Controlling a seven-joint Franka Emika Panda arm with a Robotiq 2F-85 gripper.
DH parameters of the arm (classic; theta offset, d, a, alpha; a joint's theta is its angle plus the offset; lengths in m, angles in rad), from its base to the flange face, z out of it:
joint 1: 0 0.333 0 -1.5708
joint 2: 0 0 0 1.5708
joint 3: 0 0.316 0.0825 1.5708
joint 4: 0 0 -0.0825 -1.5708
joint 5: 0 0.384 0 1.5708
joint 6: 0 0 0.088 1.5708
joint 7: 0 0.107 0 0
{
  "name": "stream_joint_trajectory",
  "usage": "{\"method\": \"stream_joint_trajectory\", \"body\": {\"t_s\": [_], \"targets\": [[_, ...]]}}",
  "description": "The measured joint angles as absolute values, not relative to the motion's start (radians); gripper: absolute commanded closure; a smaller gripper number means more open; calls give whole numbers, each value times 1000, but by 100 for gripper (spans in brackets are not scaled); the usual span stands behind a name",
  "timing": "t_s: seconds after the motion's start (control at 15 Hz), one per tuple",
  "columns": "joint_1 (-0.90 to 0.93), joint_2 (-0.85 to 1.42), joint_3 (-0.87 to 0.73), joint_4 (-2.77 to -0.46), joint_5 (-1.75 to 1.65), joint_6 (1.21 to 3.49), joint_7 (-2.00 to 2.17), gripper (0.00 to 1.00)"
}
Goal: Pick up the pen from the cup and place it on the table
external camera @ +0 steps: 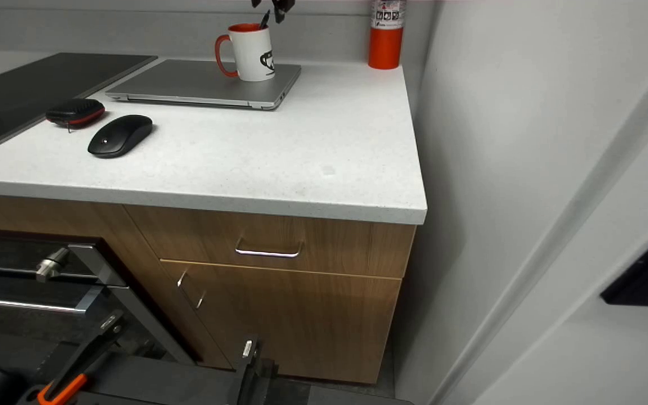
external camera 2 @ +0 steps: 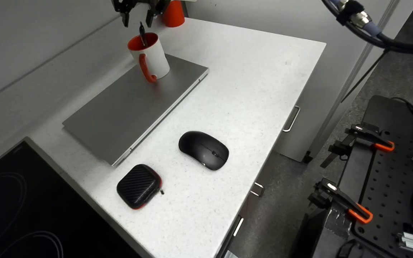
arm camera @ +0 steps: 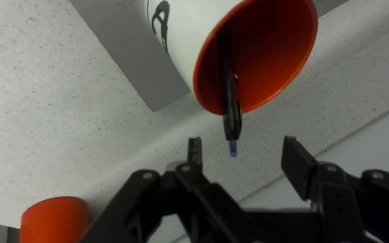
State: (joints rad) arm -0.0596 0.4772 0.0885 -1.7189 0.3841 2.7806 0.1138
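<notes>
The dark pen (external camera: 265, 20) (external camera 2: 142, 34) (arm camera: 232, 104) stands tilted in the cup, its upper end with a bluish tip above the rim. The cup (external camera: 252, 53) (external camera 2: 160, 63) (arm camera: 184, 40) is a white mug with a red inside and red handle, upright on a grey laptop. My gripper (external camera 2: 137, 25) (arm camera: 242, 138) is open above the cup. In the wrist view the pen's tip lies between the two fingers, with a gap on each side. The gripper is cut off at the top of an exterior view (external camera: 268, 10). The pen's lower end is hidden inside the cup. The table (external camera: 324, 152) (external camera 2: 256, 82) is a white countertop.
The closed grey laptop (external camera: 178, 79) (external camera 2: 127, 104) lies under the cup. A red-and-white canister (external camera: 385, 48) (external camera 2: 174, 16) (arm camera: 52, 219) stands at the back near the side wall. A black mouse (external camera: 120, 136) (external camera 2: 203, 149), a small case (external camera: 75, 112) (external camera 2: 139, 186) and a cooktop (external camera: 14, 84) (external camera 2: 31, 208) are also there.
</notes>
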Motion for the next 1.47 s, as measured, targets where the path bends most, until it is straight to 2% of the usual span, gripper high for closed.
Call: {"method": "stream_joint_trajectory", "body": {"t_s": [0.27, 0.33, 1.0, 1.47], "targets": [[-75, 477, 103, -1718, 405, 2781, 114, 97], [-80, 477, 108, -1717, 414, 2781, 114, 100], [-119, 452, 138, -1720, 491, 2791, 106, 99], [-206, 311, 150, -1792, 628, 2848, 61, 99]]}}
